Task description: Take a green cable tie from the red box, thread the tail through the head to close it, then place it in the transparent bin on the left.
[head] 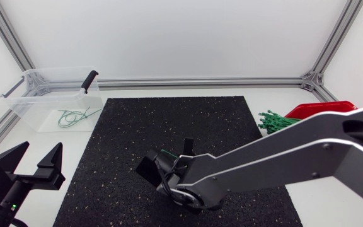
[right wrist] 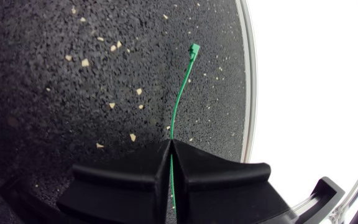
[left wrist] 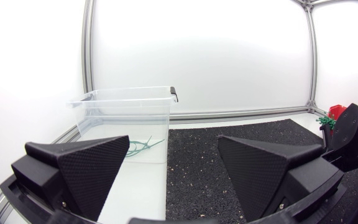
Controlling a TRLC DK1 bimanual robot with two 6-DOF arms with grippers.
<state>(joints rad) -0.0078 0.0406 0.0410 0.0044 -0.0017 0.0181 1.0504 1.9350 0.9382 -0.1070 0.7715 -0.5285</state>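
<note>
A green cable tie (right wrist: 180, 99) is pinched between the fingers of my right gripper (right wrist: 169, 144), which is shut on its tail. The tie runs ahead over the black mat to its square head (right wrist: 194, 51). From above, my right gripper (head: 169, 162) is low over the middle of the mat (head: 125, 145), with a short piece of the tie (head: 167, 152) showing. My left gripper (head: 36, 165) stands open beyond the mat's left front corner, nothing between its fingers (left wrist: 86, 162). The transparent bin (head: 27, 107) at the back left holds closed green ties (head: 74, 116).
The red box (head: 323, 110) sits at the back right with a bundle of green ties (head: 276, 121) sticking out of it. An aluminium frame rail (head: 207, 82) runs along the back edge of the table. The bin (left wrist: 129, 112) stands ahead of my left gripper.
</note>
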